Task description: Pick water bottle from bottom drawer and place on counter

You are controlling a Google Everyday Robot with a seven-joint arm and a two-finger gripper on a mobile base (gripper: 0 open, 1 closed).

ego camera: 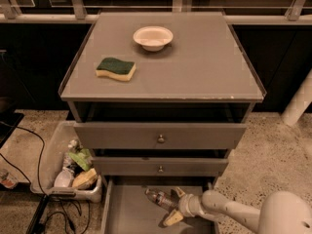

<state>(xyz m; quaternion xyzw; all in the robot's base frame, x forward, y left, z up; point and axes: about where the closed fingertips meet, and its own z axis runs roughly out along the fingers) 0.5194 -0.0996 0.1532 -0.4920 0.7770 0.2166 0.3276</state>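
1. At 8 o'clock, on the floor beside the cabinet, we note a pale plastic bin (46,177) of mixed rubbish. It is not part of the task.

2. The counter (204,77) is flat, matt grey, with a worn front edge. A yellow sponge (116,68) with a green scouring face lies at 10 o'clock and a shallow round cream bowl (153,37) at 12 o'clock. The 3 o'clock side lies bare.

3. The bottom drawer (127,214) stands pulled out at 6 o'clock, with a smooth grey floor and thin low walls. The water bottle (159,198) lies on its side in it, toward the back. It is clear, ribbed plastic.

4. The gripper (174,206) sits just at 4 o'clock of the bottle, its 2 fingers spread and holding nothing. The bottle's near end appears to lie at their mouth.

Judgement: the grasp is the step in hand. We advise advancing toward 10 o'clock until the ribbed body is centred, then closing gently, since thin round plastic may roll or buckle. The lift should clear the 2 drawer fronts (161,135) above.
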